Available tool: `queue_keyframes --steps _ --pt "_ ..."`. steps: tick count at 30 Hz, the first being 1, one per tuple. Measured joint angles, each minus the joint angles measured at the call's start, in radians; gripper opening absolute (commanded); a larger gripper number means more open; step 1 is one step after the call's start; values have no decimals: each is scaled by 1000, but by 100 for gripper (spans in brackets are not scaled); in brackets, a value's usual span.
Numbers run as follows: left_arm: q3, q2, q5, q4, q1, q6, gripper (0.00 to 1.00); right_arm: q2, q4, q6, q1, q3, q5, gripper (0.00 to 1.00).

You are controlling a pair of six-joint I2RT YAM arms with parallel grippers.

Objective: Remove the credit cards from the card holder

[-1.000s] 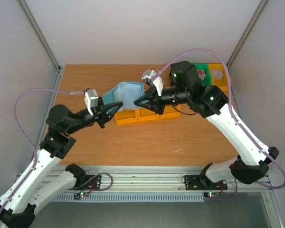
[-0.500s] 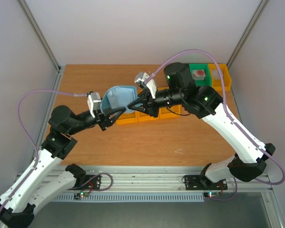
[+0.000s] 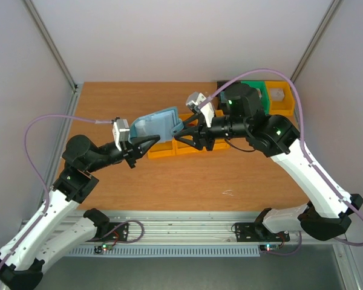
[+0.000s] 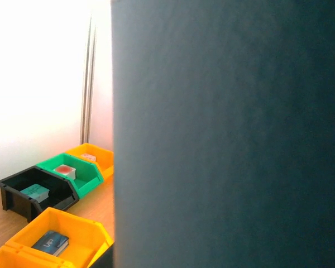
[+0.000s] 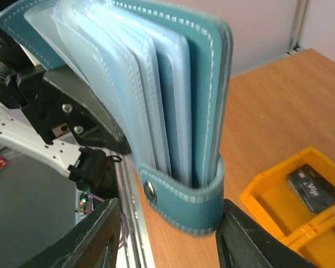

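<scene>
Aloft, card holder [image 5: 178,100] in left claw [image 3: 148,142]; right claw [image 3: 179,130] wide; card [image 5: 314,188] in yellow bin [image 5: 271,195].

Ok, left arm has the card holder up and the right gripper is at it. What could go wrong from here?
1. The card holder hangs in the air, apparently held by the left gripper alone; a tug from the right gripper could pull it loose.
2. In the right wrist view the clear sleeves fan out and no card edge shows, so a sleeve may get pinched instead.
</scene>
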Motion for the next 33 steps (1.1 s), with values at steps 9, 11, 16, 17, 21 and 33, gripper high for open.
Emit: queue_keyframes --steps 9,11,16,17,21,33 --pt "-1 1 10 -2 5 -14 0 -29 -31 -13 -5 -43 32 56" --pt "-1 1 20 -2 5 -15 0 -27 -26 -13 -5 -49 32 57" --pt "-1 1 49 -1 5 -26 0 -20 -15 -13 -5 -51 35 57" --pt "-1 1 57 -1 5 -28 0 -19 -13 -13 -5 -51 39 57" --pt "-1 1 80 1 5 -33 0 -13 -6 -15 -5 -51 45 53" --pt "9 35 138 19 11 -42 0 6 -46 -52 -12 -21 28 57"
